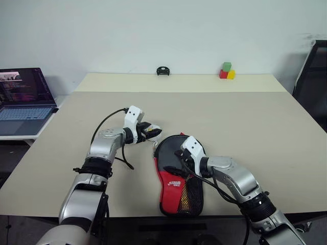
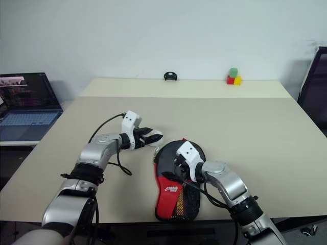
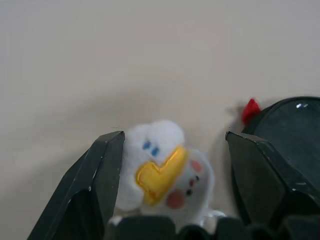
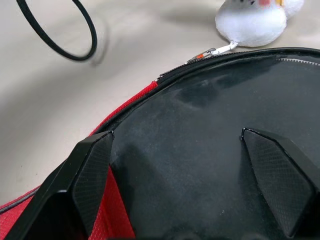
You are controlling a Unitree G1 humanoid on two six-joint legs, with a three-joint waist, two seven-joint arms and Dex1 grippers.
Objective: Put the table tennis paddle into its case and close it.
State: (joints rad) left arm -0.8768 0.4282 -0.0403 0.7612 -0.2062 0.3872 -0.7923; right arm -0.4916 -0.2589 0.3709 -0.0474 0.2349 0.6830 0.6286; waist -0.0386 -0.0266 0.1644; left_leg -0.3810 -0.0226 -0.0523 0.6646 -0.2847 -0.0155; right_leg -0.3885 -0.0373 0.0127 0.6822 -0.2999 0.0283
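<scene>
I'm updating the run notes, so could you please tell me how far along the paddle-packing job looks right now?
The case lies flat on the table; no paddle is in sight, so it is probably inside. In hand: the left pincer, open, brackets the white-yellow charm on the zip pull, while the open right pincer rests over the case's black top. Left: whether the zip is fully closed cannot be told.

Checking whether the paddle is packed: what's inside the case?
Cannot be seen: the case lies flat, its black fabric covering any contents. The right pincer rests open on top.
</scene>
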